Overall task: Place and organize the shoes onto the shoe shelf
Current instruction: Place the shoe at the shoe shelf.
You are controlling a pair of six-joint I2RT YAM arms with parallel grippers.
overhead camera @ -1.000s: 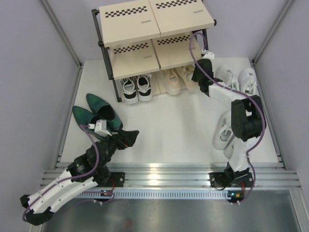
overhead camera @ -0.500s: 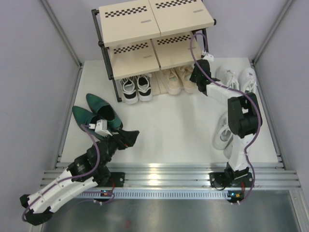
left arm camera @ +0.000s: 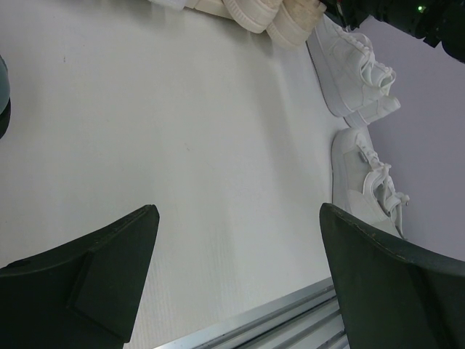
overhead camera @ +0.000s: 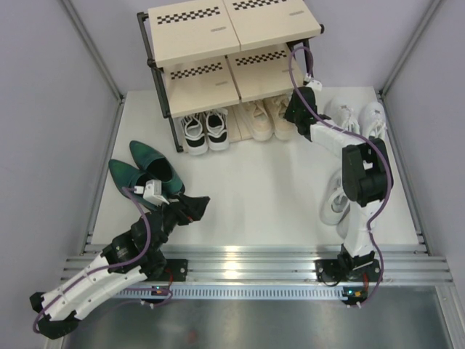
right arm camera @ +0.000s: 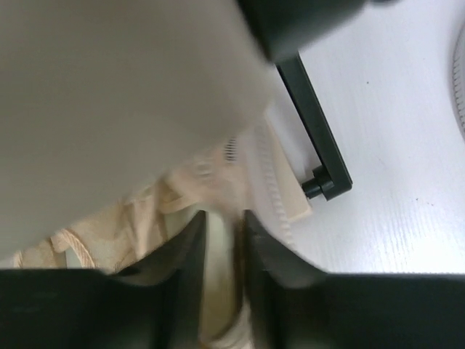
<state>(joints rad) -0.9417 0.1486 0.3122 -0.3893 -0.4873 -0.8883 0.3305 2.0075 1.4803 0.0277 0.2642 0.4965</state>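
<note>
Two beige sneakers (overhead camera: 265,120) sat low in your shoe shelf (overhead camera: 218,38). Your left gripper (left arm camera: 236,214) gaped wide. Your right gripper (right arm camera: 224,218) straddled one sneaker's collar, its hold unclear.

- The middle of the tabletop (overhead camera: 269,182) is bare and wide, so an end effector could pass there.
- The green heeled shoes (overhead camera: 145,171) lie on the left, just beside the left end effector (left arm camera: 236,214), whose fingers are wide apart with nothing between them.
- The shoe shelf (overhead camera: 232,29) stands at the far edge. Its bottom level is full: black-and-white sneakers (overhead camera: 203,131) and beige sneakers (overhead camera: 265,120) sit side by side.
- The right end effector (right arm camera: 221,225) is squeezed in low at the shelf's right end, over a beige sneaker, with the black frame tube (right arm camera: 311,120) just beside it.
- One pair of white sneakers (overhead camera: 374,116) sits just right of the right arm (overhead camera: 367,178), near the wall.
- Another white pair (overhead camera: 333,207) lies near that arm's base, partly hidden.
</note>
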